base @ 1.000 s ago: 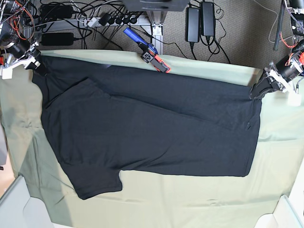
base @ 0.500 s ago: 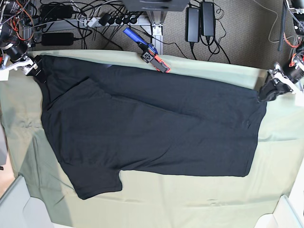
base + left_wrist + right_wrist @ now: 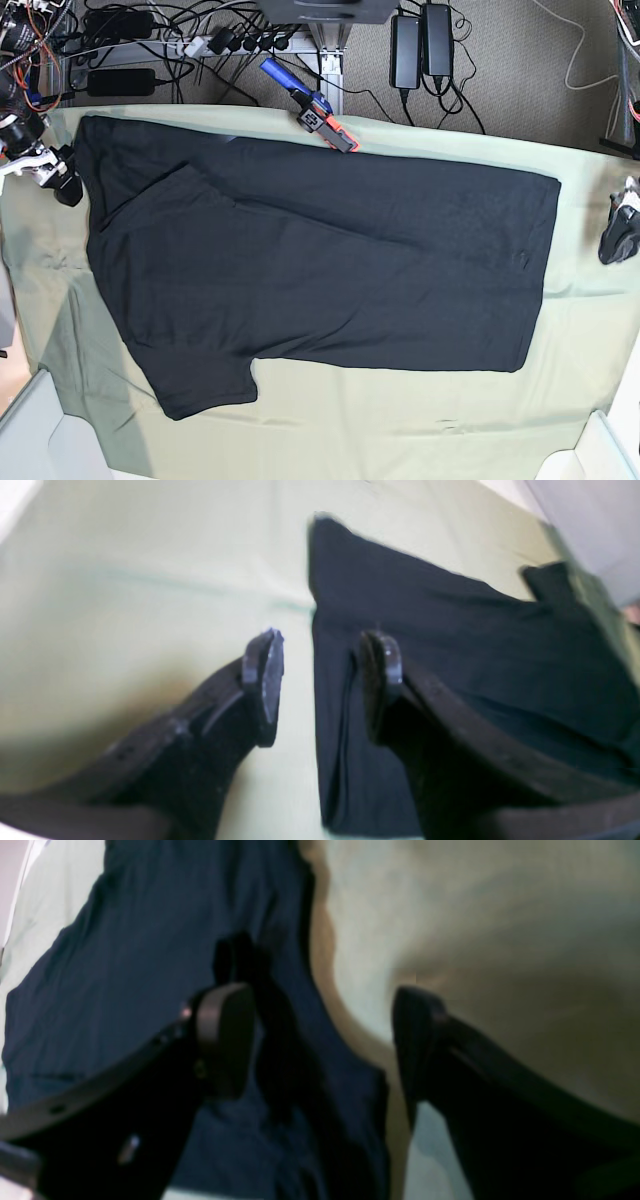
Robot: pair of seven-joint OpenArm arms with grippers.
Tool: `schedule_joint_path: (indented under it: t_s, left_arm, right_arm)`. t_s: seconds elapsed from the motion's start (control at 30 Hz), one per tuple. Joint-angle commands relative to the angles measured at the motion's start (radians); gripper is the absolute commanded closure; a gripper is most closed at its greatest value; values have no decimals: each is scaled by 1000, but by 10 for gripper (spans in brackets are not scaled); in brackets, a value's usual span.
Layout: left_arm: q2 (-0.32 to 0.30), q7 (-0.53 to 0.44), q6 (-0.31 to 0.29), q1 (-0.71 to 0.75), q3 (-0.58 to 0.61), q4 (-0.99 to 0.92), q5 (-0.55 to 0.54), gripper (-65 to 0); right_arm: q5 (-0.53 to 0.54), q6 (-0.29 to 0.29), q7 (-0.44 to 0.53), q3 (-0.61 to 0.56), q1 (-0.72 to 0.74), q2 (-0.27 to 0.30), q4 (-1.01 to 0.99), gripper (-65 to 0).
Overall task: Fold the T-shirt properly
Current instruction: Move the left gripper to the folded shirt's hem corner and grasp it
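Both wrist views are blurred. The left tool (image 3: 320,680) stands parted and empty over the T-shirt's (image 3: 320,260) edge; the right tool (image 3: 320,1040) gapes wide, gripping nothing. The shirt lies flat mid-tabletop (image 3: 590,330), one sleeve toward 7 o'clock, the tools just off its 3 and 9 o'clock edges.

Your left gripper (image 3: 322,680) carries two dark, matte fingers (image 3: 265,680) that curve inward and end in flat oval pads with a grey sheen; a raised rib and a small screw head mark the nearer finger's shank. Your right gripper (image 3: 320,1040) has the same black curved fingers (image 3: 225,1035), rounded pad tips, with small holes and a bright screw along one shank. In the base view you see each arm's white bracket above black tips, with red and orange wires bundled behind the right arm (image 3: 20,90).
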Motion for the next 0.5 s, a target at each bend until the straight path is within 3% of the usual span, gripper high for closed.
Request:
schedule_joint_path:
  t_s: [0.0, 0.07, 0.2, 0.33, 0.47]
  left_arm:
    - [-23, -50, -22, -43, 26, 14, 19, -284]
    - [-22, -106, 32, -114, 116, 3, 128, -284]
    - [-21, -207, 75, -290, 320, -108, 298, -284]
    - [2, -246, 97, -506, 452, -371, 319, -284]
    - [53, -250, 96, -688, 465, -649, 303, -284]
  right_arm:
    - [6, 80, 23, 11, 27, 22, 18, -433]
    - [-6, 80, 23, 10, 59, 22, 18, -433]
    - [-22, 81, 22, 9, 87, 21, 17, -433]
    - [-29, 81, 18, 9, 87, 21, 17, -433]
    - [-46, 81, 18, 9, 86, 22, 17, -433]
